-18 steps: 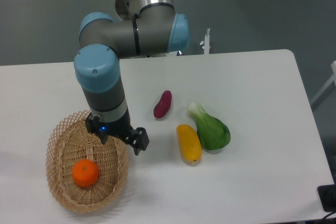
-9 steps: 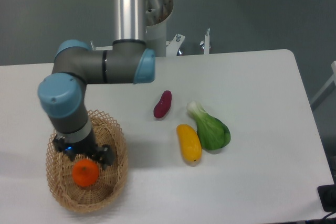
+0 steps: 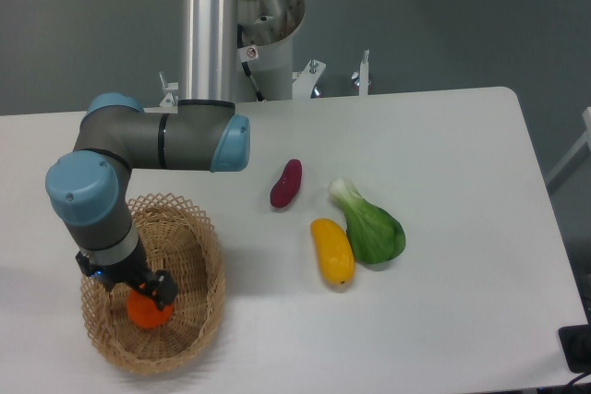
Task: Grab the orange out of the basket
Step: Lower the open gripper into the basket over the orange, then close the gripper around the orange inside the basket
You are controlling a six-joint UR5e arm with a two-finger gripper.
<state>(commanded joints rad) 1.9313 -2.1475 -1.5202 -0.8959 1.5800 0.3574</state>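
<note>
Your tool (image 3: 138, 291) sits right on top of the orange (image 3: 148, 312), down inside the basket (image 3: 199, 237). Honestly it's not gripping yet, the fingers are still open.

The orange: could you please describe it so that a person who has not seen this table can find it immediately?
Look at the woven basket near the table's front left corner, under the arm. The orange lies inside it, partly covered by the gripper directly above. It is the only round, bright-orange thing; the yellow-orange vegetable is elongated and lies outside on the table.
</note>
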